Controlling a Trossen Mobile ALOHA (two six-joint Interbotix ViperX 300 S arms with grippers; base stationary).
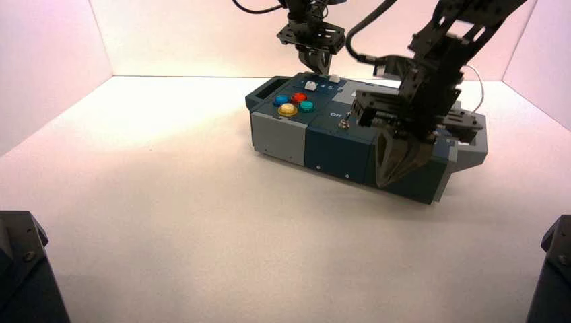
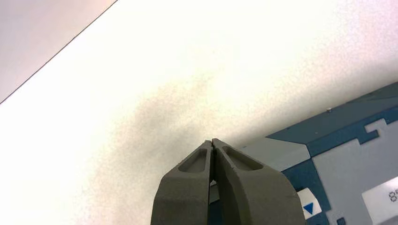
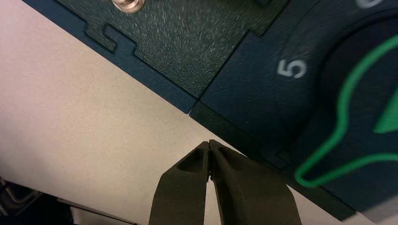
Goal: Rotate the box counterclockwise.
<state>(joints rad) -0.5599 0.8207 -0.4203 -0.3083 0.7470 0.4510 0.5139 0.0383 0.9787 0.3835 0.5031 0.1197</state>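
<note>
The box [image 1: 337,145] lies angled on the white floor, right of centre, with its coloured buttons [image 1: 293,103] at its left end. My left gripper [image 1: 322,66] is shut and down behind the box's far side near the button end; in its wrist view the shut tips [image 2: 212,142] sit just off the grey-and-teal box top [image 2: 347,154]. My right gripper [image 1: 392,173] is shut and points down against the box's near side toward the right end. In the right wrist view its tips [image 3: 209,143] are at the box's edge [image 3: 187,42], beside the green knob [image 3: 366,136] and a "5".
White walls enclose the floor [image 1: 168,202] at the back and both sides. Dark arm bases [image 1: 23,269] fill the near corners. A metal toggle switch [image 1: 344,123] stands mid-box, and a thin white wire [image 1: 479,87] loops behind the right end.
</note>
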